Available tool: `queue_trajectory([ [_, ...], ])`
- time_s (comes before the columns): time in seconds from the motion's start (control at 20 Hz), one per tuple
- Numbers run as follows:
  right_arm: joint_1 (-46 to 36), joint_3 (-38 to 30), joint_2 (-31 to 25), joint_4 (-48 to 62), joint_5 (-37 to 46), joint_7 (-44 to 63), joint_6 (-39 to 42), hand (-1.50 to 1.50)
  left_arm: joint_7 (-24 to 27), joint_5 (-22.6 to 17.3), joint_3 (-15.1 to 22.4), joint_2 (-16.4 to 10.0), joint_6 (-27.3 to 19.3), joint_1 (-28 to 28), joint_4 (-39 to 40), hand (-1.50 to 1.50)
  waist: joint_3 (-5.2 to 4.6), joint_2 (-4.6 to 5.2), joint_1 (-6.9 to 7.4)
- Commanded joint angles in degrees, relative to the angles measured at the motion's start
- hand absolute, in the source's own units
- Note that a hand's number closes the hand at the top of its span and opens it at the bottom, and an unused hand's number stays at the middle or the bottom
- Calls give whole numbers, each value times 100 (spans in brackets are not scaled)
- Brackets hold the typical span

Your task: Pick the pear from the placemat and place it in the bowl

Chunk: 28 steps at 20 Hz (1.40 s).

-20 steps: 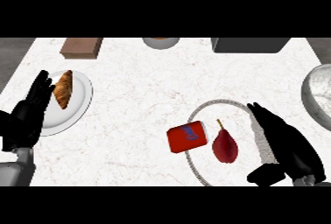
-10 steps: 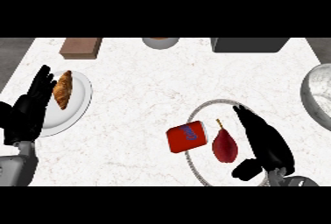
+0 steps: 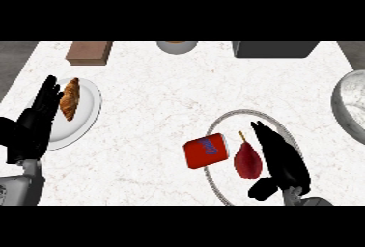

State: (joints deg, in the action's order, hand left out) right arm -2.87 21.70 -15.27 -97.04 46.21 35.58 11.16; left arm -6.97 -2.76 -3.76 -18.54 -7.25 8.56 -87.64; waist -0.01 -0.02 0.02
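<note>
Nearest me, the right hand (image 3: 284, 159) lies over the right half of the round placemat (image 3: 235, 115), fingers straight and together, thumb (image 3: 260, 188) spread wide toward the near side. It holds nothing. The dark red pear (image 3: 247, 163) lies on the mat just left of those fingers, and I cannot tell whether they touch it. Its long axis runs near to far, fat end toward me, stem pointing away. A red can (image 3: 206, 151) lies just left of the pear on the mat's left rim.

At the tabletop's (image 3: 157, 96) left edge the left hand (image 3: 32, 128) rests open beside a plate (image 3: 89, 113) with a croissant (image 3: 70, 99). The bowl (image 3: 351, 111) sits at the right edge, well apart from the pear, with bare tabletop between. Along the far edge stand a brown block (image 3: 89, 52), a cup (image 3: 176, 47) and a dark box (image 3: 274, 49).
</note>
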Motion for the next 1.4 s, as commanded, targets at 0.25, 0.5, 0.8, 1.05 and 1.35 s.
queue_trajectory([
  [0.25,-475,-469,403,969,185,-400,101,-150,322,73,-282,143,375,-173,196,0,1,4,8],
  [0.5,-939,-589,470,1308,63,-894,309,150,-226,186,-324,126,273,108,-78,0,1,3,14],
  [0.8,-782,-655,695,2291,388,-1776,-659,150,90,316,-297,326,345,-143,-18,0,2,7,22],
  [1.05,-1050,-1063,543,1841,454,-1523,-499,150,-258,354,-286,350,375,-201,-550,0,2,-1,20],
  [1.35,-2149,-2047,392,2756,692,-234,-496,150,25,223,-487,167,569,45,-99,0,0,45,100],
])
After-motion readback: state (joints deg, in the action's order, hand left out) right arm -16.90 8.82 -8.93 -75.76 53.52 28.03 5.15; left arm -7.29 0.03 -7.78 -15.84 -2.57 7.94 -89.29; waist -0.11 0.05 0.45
